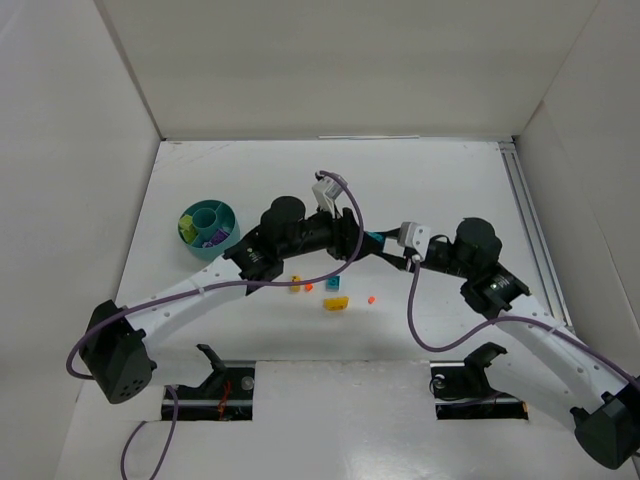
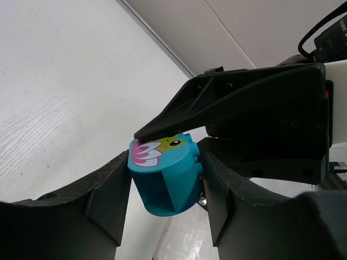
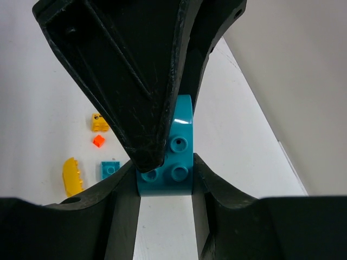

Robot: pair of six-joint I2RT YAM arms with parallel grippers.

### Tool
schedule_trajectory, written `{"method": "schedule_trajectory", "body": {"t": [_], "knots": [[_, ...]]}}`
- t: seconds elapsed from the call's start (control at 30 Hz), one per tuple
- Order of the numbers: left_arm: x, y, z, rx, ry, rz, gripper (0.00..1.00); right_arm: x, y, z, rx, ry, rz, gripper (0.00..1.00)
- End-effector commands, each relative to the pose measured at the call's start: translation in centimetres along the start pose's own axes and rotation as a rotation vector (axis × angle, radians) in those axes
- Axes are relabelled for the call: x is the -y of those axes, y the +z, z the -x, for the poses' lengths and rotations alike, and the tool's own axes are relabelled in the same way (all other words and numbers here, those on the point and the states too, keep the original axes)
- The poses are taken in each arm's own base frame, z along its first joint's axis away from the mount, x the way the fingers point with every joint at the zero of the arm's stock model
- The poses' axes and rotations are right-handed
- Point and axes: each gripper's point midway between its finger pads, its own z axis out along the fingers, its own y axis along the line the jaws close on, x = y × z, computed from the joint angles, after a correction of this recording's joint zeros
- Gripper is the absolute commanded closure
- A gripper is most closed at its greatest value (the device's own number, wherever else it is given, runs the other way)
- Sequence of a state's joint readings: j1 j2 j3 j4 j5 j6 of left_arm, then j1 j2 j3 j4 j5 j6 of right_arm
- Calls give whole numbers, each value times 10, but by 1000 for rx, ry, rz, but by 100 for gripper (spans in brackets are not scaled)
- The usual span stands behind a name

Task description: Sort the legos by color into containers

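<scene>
In the top view, reaches up and rightward from the lower left corner with the left arm, forearm lying level across mid-frame. Comes in from the lower right with the right arm, bent sharply at the elbow, wrist pointing left. Meets tip to tip just above centre, over the table point(image 1: 450, 190). With the right gripper point(image 3: 165, 181), pinches a teal block point(image 3: 172, 146), jaws closed against two opposite sides, studs turned toward the right wrist camera. With the left gripper point(image 2: 165, 189), brackets the same block from the other end, jaws partly drawn in, pads touching both flanks, printed pink-petal face turned toward the left wrist camera. Apparently lifted off the table, well right of the dish point(image 1: 228, 215) at left of centre. Counts one dish, with lime green pieces point(image 1: 186, 230) and purple pieces point(image 1: 212, 240) in its compartments, too small to number. Counts five loose legos on the table just below the grippers: two yellow legos point(image 1: 335, 303), two orange legos point(image 1: 371, 298), one teal square point(image 1: 333, 286). Counts one held block besides, six outside the dish in all.
</scene>
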State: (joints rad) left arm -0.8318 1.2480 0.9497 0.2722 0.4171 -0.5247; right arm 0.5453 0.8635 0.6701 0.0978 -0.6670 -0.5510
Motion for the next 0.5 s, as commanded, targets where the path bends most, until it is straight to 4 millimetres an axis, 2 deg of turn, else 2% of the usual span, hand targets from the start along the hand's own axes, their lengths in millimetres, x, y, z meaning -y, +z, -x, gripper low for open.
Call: {"method": "schedule_trajectory", "body": {"t": [0.0,0.03,0.07,0.13,0.17,0.23,0.27,0.3,0.37,0.4,0.43,0.47], "knots": [[20,-4,26,66,45,-40,74,16,-1,39,91,-60,-38,76],[16,-3,28,81,43,-18,76,16,-1,39,91,-60,-38,73],[14,-6,29,83,31,0,77,15,1,32,72,-49,-42,62],[11,-9,35,103,27,39,81,17,1,31,68,-48,-50,49],[-3,-10,37,115,14,122,83,19,2,27,54,-42,-61,37],[-12,-16,46,142,8,200,83,18,1,17,22,-14,-69,19],[-22,-23,54,179,-5,277,83,19,0,13,6,-8,-83,5],[-35,-30,54,167,-18,344,83,25,0,7,-20,-2,-114,0],[-62,-47,66,199,-46,450,83,25,-2,-5,-71,32,-135,0],[-88,-64,71,225,-79,560,83,27,-5,-13,-108,45,-158,0],[-90,-69,70,233,-94,587,83,30,-6,-15,-117,45,-174,0],[-111,-83,77,258,-111,658,83,29,-8,-20,-143,56,-179,0]]}}
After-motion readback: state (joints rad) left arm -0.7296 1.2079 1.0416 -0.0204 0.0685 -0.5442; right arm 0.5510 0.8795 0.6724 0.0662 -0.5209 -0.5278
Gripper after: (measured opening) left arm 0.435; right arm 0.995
